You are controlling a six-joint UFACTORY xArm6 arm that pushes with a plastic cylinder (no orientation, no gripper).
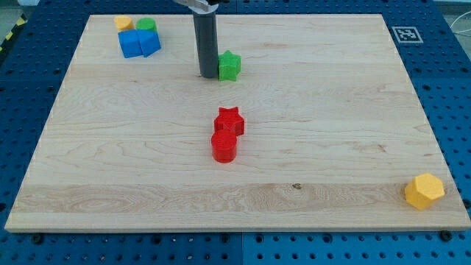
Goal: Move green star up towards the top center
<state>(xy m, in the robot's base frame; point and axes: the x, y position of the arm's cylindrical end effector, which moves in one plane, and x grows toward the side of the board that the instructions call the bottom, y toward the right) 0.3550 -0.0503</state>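
Camera view: one look down at a wooden board (353, 110) on a blue table.
Tip (207, 75): end of a dark rod, down on the board, touching or just beside the green star on its left side in the view.
Hold: nothing held; no hand to open or shut, just a rod that pushes.
Green star (229, 66): near the view's top, about in the middle from side to side, already close to the goal.
Red star (229, 119): mid board, touching a red cylinder (224, 146) just below it, both well apart from the green star.
Top left group: yellow block (124, 23), green cylinder (146, 26), two blue blocks (138, 43), packed close.
Bottom right: yellow hexagon (425, 191), alone near the corner.
Step now: looks like a last short nudge toward the top edge.
Doing it well: get below the star first, then push straight up; a push from the left side would likely send it right.
Care: slow and short, stop before the edge.
Trouble: star points can make it spin or slip off the tip.
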